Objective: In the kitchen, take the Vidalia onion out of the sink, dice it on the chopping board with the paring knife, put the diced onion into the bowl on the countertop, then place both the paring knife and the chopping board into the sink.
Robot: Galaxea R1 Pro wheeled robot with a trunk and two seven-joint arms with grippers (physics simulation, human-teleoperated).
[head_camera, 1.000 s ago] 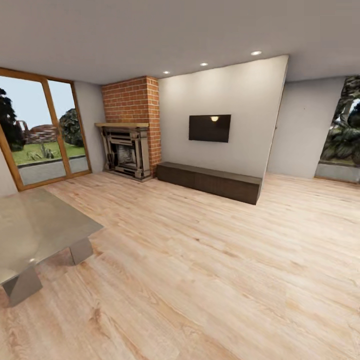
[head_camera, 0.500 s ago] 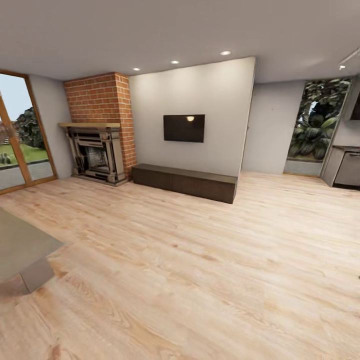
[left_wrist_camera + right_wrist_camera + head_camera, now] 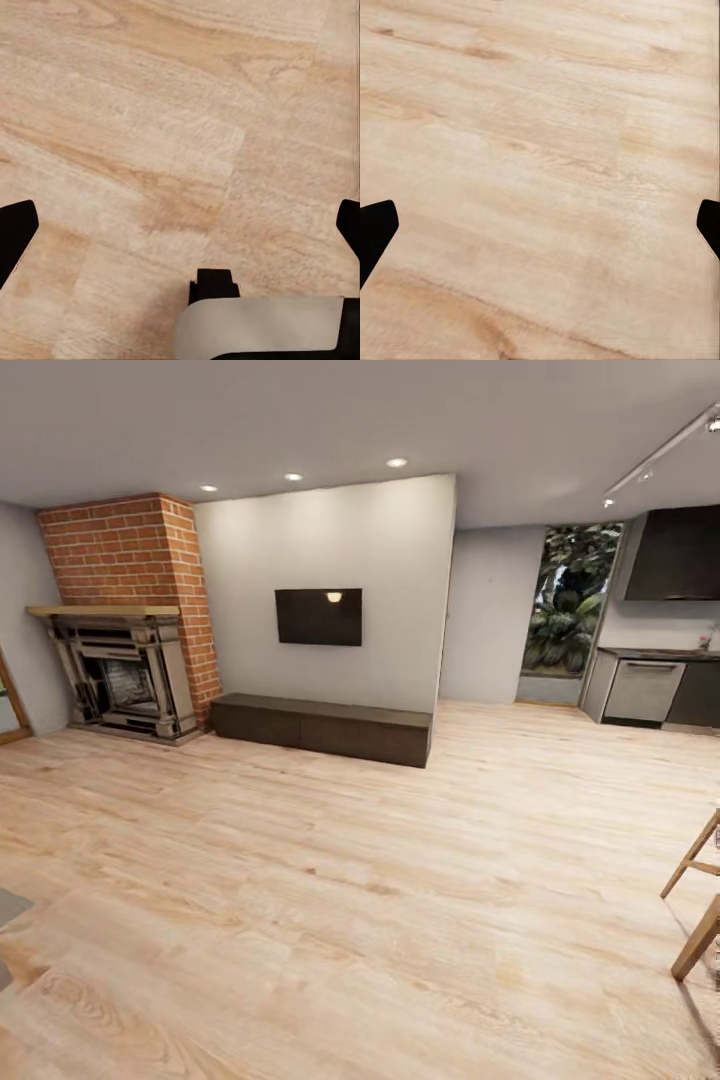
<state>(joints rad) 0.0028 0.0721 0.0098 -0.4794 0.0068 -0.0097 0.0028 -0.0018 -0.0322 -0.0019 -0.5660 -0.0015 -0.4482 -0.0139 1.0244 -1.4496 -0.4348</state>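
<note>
Both grippers are spread wide with nothing between the fingers. In the left wrist view the left gripper shows as two dark fingertips at the picture's edges, over pale wood floor, with a grey and black part of the robot's own body below it. In the right wrist view the right gripper hangs the same way, released, over bare planks.

Outward, the head view looks across a living room: a brick fireplace at the left, a dark television on a white wall, and a long low dark cabinet beneath it. No writing is readable.

At the far right stands the kitchen: a dark countertop over a steel-fronted appliance, with a black wall cabinet above. A small object on that countertop is too small to tell. Wooden chair legs enter at the right edge.
</note>
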